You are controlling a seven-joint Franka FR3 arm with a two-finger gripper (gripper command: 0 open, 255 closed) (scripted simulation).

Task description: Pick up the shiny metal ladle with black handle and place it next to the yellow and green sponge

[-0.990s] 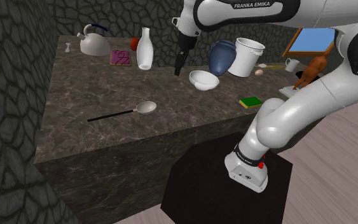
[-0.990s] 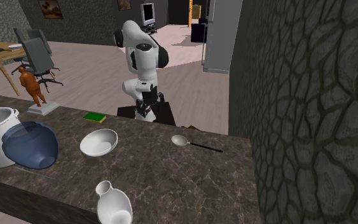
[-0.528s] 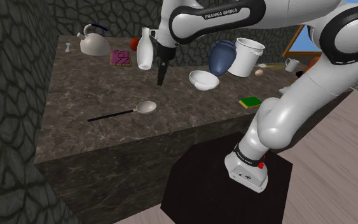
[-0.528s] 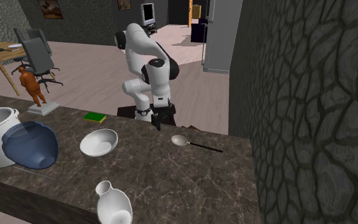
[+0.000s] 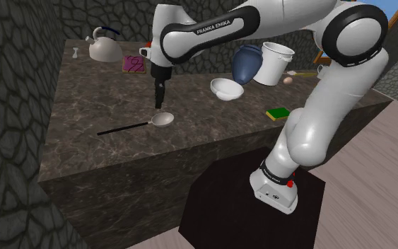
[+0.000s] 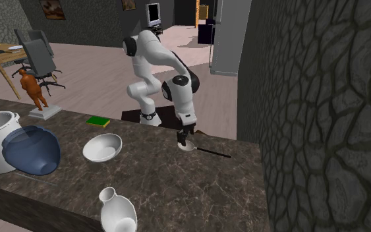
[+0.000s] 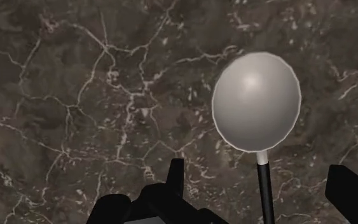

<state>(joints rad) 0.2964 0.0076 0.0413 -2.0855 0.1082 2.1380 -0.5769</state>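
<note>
- Shoulder view: the claw (image 5: 160, 103) pointed straight down over the dark marbled table (image 5: 84, 99). Its tips were just above the spot where the bowl and handle of the ladle (image 5: 130, 127) met.
- The ladle lay flat on the table. Its pale grey bowl was toward the shoulder view's right, and its thin black handle ran off to the left, slanting toward the table's front edge.
- Wrist view: the claw (image 7: 257, 170) was open. Its fingers (image 7: 176, 168) stood wide apart, and between them was the near end of the handle of the ladle (image 7: 255, 102), touching neither finger.
- The green and yellow sponge (image 5: 278, 113) sat near the table's front edge, well apart from the ladle, toward the shoulder view's right.
- Farther back stood a white bowl (image 5: 227, 88), with a blue vase (image 5: 247, 64) and a white bucket (image 5: 276, 62) behind it.
- Second exterior view: the claw (image 6: 183, 138) hung over the bowl end of the ladle (image 6: 207, 151). The sponge (image 6: 99, 121) lay well off to that view's left, beyond the white bowl (image 6: 103, 147).
</note>
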